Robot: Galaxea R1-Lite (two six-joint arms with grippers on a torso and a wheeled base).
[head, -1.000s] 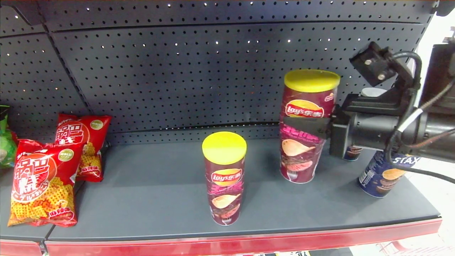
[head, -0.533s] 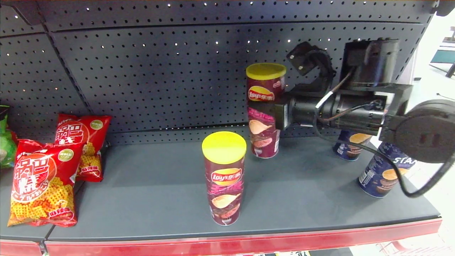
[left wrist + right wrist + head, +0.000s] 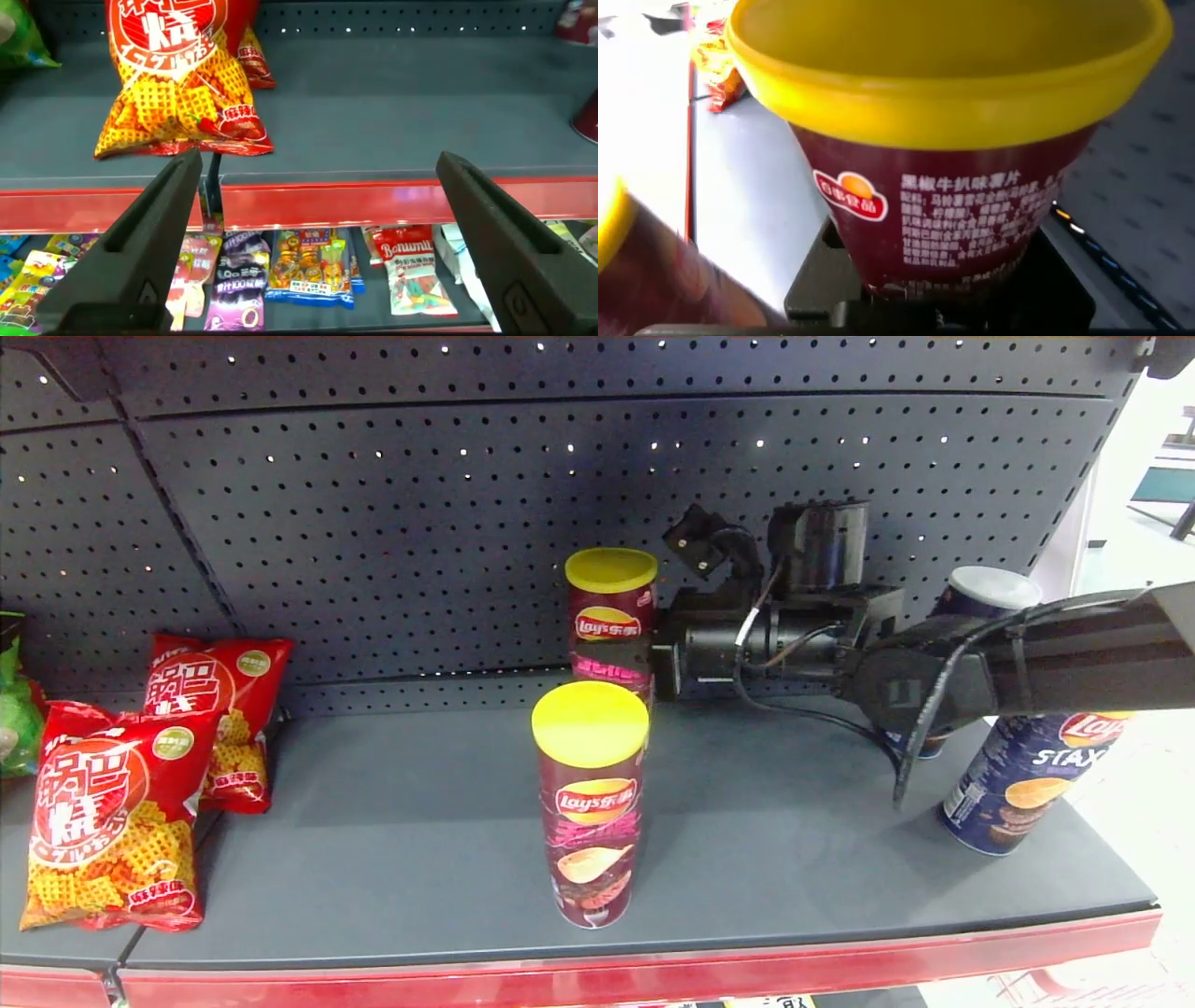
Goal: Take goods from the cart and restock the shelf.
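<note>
**Head view.** The right gripper (image 3: 627, 658) comes in from 3 o'clock, its fingers clamped on the sides of a maroon cardboard chip can with a yellow plastic lid (image 3: 611, 607). This can is upright at 12 o'clock over the dark grey metal shelf (image 3: 392, 840), close to the perforated dark back panel (image 3: 373, 541). Its base is hidden by a second maroon yellow-lidded chip can (image 3: 590, 803) standing just in front, toward 6 o'clock, so I cannot tell whether it touches the shelf. At 3 o'clock stand a blue chip can (image 3: 1022, 775) and, behind the arm, a white-lidded blue can (image 3: 990, 593). At 9 o'clock lie a front red snack bag (image 3: 112, 817), a rear red snack bag (image 3: 219, 700) and a green bag (image 3: 14, 709).

**Left wrist view.** The left gripper (image 3: 322, 243) has its fingers spread wide and holds nothing. It sits before the shelf's red front edge (image 3: 318, 201). Small colourful sweet packets (image 3: 308, 271) lie one level below.

**Right wrist view.** The held can's maroon body (image 3: 952, 224) sits between the black jaws, which grip its lower part.
</note>
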